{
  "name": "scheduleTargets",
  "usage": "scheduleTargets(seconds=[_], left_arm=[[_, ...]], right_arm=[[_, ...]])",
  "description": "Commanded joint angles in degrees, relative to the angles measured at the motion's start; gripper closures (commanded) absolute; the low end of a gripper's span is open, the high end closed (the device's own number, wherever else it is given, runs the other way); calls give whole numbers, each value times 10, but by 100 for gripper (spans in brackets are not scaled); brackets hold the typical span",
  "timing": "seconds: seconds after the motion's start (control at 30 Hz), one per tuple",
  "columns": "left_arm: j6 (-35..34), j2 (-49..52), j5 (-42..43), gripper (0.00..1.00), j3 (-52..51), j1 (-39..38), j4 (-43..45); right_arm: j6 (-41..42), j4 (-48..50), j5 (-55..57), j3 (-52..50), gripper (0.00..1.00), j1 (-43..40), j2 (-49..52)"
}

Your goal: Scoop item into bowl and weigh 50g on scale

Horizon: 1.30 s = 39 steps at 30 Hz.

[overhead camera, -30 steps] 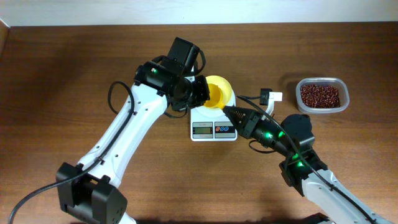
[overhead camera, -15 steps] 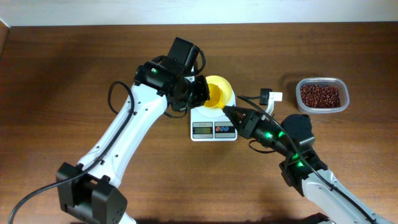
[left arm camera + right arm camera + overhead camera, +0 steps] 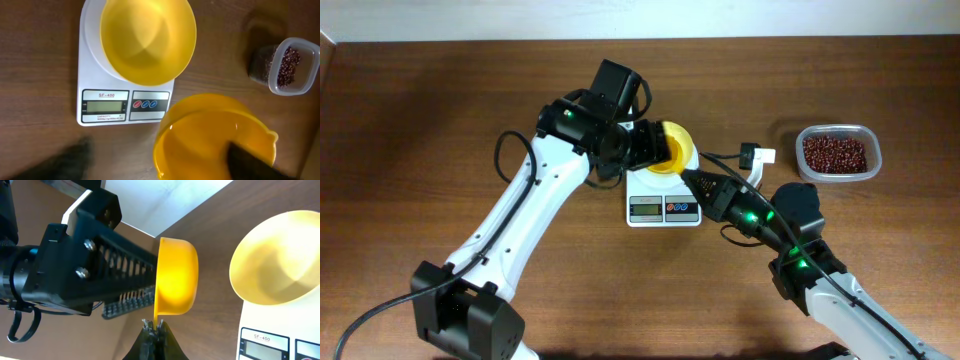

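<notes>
The pale yellow bowl (image 3: 147, 40) stands empty on the white scale (image 3: 107, 82), which sits mid-table (image 3: 663, 208). A small yellow scoop (image 3: 175, 277) hovers empty above the scale (image 3: 270, 342), and my right gripper (image 3: 154, 325) is shut on its thin handle. My left gripper (image 3: 157, 150) is open around the scoop's cup (image 3: 215, 135), with one finger (image 3: 250, 162) inside the cup and the other out to the left. The red-brown beans (image 3: 835, 152) lie in a clear tub (image 3: 869, 166) at the right. In the overhead view my left gripper (image 3: 650, 150) overlaps the bowl (image 3: 682, 140).
A small white block on my right arm shows between the scale and the tub. My left arm (image 3: 520, 215) stretches from the front left, my right arm (image 3: 790, 245) from the front right. Bare wood surrounds the scale.
My left gripper's jaws have spread apart around the scoop's cup; one second ago they were shut there. The right gripper, scoop, bowl and scale stay where they were.
</notes>
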Motion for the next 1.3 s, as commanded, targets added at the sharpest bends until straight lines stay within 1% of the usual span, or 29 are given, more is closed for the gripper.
scheduleTargets(seconds=[0.0, 0.2, 0.37, 0.5, 0.63, 0.77, 0.87, 0.93, 1.1, 1.13, 1.17, 1.2, 1.23, 1.27], left_arm=[[3, 5, -4, 1, 6, 0, 0], [3, 5, -4, 1, 6, 0, 0], [3, 5, -4, 1, 6, 0, 0], [3, 5, -4, 1, 6, 0, 0], [3, 5, -4, 1, 6, 0, 0], [3, 5, -4, 1, 6, 0, 0], [3, 5, -4, 1, 6, 0, 0], [3, 5, -4, 1, 6, 0, 0], [3, 5, -4, 1, 6, 0, 2], [3, 5, -4, 1, 6, 0, 2], [3, 5, -4, 1, 6, 0, 2], [3, 5, -4, 1, 6, 0, 2], [3, 5, -4, 1, 6, 0, 2], [3, 5, -4, 1, 6, 0, 2]], right_arm=[[-15, 0, 21, 9, 96, 3, 3], [-74, -2, 38, 9, 96, -2, 3], [-84, -2, 28, 9, 96, -82, 3], [-84, -2, -58, 9, 96, -149, 2], [-84, -2, -151, 9, 96, -233, -9], [-87, -3, -203, 9, 96, -279, -33], [-134, -15, -208, 9, 96, -282, -52], [-203, -46, -196, 9, 96, -282, -52], [-276, -50, -169, 33, 96, -283, -65], [-283, -63, -164, 42, 96, -283, -69], [-296, -99, -151, 59, 96, -283, -75], [-322, -193, -119, 89, 96, -283, -80], [-336, -253, -97, 109, 96, -283, -81], [-355, -334, -66, 137, 96, -283, -81]])
